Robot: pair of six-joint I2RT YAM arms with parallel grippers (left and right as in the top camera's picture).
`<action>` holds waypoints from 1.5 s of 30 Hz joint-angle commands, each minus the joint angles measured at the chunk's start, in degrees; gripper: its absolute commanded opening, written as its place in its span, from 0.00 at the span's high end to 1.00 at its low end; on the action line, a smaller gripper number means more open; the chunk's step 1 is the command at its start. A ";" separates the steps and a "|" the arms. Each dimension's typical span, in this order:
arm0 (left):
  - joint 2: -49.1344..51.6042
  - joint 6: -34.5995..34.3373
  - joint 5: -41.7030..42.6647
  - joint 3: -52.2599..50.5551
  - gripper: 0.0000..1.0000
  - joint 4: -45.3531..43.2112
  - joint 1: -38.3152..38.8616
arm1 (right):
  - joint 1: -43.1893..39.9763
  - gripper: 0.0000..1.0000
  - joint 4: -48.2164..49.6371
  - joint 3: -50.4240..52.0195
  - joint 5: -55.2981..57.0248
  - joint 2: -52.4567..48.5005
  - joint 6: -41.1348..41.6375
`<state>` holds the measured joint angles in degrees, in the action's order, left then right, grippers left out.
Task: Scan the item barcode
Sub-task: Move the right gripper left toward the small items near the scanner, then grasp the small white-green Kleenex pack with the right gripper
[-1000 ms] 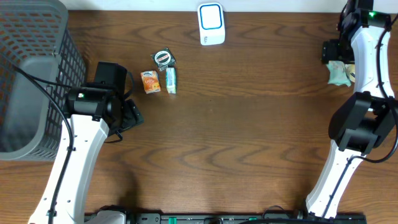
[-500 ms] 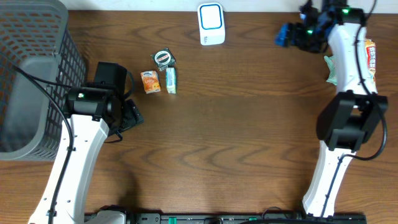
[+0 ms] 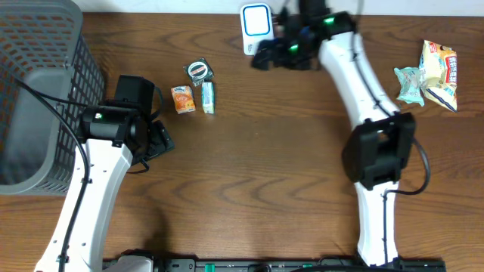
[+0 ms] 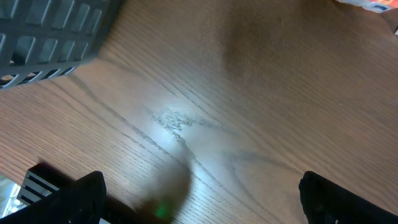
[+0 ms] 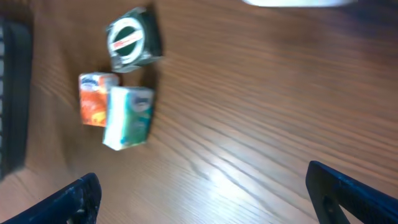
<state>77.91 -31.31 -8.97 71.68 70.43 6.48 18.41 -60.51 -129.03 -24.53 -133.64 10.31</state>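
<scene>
The right gripper (image 5: 211, 196) hangs with its fingers spread wide and nothing between them, just beside the white scanner (image 3: 257, 29) at the table's far edge. To its left lie three small items in a tight cluster: a square dark pack (image 5: 132, 38), an orange carton (image 5: 94, 98) and a green-and-white carton (image 5: 129, 116). The two cartons lie close side by side. The left gripper (image 4: 211, 199), also spread and holding nothing, hangs over bare wood near the grey basket (image 3: 38, 91) at the left edge. Snack bags (image 3: 429, 72) lie far right. Bare table (image 3: 265, 174) stretches across the middle and near side.
</scene>
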 commanded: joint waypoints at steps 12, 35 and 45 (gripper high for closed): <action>0.07 -0.31 -0.55 -0.22 0.03 0.17 -0.20 | 13.66 0.05 14.38 -0.48 4.94 -4.42 12.50; 0.07 -0.31 -0.55 -0.22 0.02 0.17 -0.20 | 18.62 0.80 12.09 -0.50 16.28 -13.99 14.95; 0.07 -0.31 -0.55 -0.22 0.02 0.17 -0.20 | 11.56 0.94 -4.15 -0.68 16.02 -11.08 12.79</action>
<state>77.91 -31.31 -8.97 71.68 70.46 6.48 33.89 -60.51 -129.73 -9.69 -146.50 24.99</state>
